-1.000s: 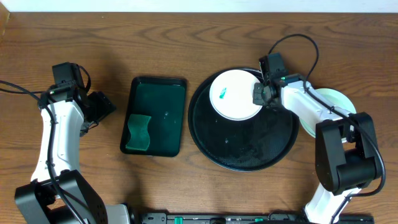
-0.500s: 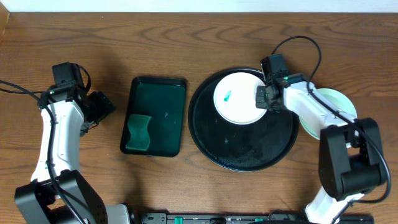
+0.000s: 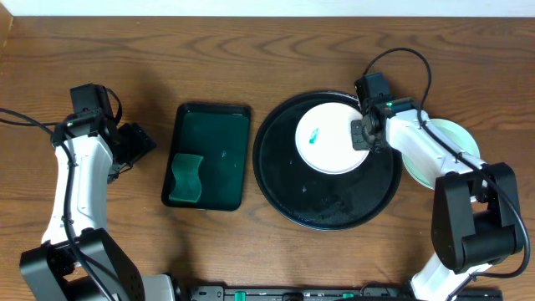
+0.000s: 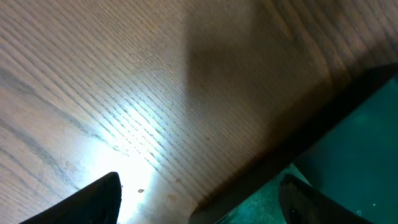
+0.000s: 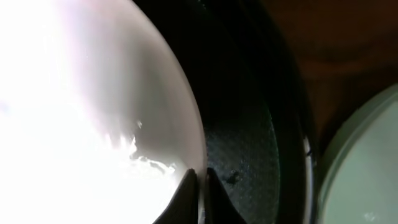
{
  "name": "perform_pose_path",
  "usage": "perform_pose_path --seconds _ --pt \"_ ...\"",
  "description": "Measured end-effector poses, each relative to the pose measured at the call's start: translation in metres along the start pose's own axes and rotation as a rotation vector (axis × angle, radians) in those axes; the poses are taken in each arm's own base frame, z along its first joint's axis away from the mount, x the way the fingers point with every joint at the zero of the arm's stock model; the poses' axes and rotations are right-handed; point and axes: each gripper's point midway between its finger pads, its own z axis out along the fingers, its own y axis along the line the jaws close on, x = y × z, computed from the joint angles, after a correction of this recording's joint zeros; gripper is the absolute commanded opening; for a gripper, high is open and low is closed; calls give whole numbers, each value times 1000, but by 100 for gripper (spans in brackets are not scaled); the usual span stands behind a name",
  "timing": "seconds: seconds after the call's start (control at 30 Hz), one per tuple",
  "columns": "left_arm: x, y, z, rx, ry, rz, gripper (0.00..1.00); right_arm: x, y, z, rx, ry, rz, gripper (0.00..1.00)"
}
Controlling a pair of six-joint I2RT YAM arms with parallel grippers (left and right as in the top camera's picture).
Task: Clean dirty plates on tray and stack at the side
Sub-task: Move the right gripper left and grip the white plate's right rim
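Your right gripper pinched the white plate by its rim on the round tray; your left gripper stood spread beside the sponge tray.

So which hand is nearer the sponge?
Left. The left hand hangs open outside the small tray holding the sponge; the right hand is far off, shut on the rim of the white plate.

table: brown wood, grain clearly seen | small tray: dark, rectangular, rounded corners, lies flat on table left of centre | sponge: green, wavy sides, lies inside small tray, in its near left corner, against the rim
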Motion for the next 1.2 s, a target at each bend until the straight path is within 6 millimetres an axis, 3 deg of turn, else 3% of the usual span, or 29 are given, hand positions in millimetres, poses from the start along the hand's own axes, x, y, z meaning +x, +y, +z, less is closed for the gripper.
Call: perform_pose_path --seconds 0.13,0.17,0.2,0.47,0.53,0.9,1.2 --pt "0 0 0 0 0 0 81 -2 -1 0 7 -6 -77 6" --pt "0 0 0 0 0 0 81 -2 -1 0 7 -8 -86 11" --pt "0 0 0 0 0 0 81 -2 -1 0 8 -8 -95 33" --pt "0 0 0 0 0 0 81 -1 -2 0 9 -3 -88 36" --pt "0 0 0 0 0 0 81 0 -1 0 -2 2 -74 35" --pt "0 0 0 0 0 0 81 11 5 10 -114 37 32 2" --pt "0 0 0 0 0 0 81 3 9 12 -133 -5 21 1"
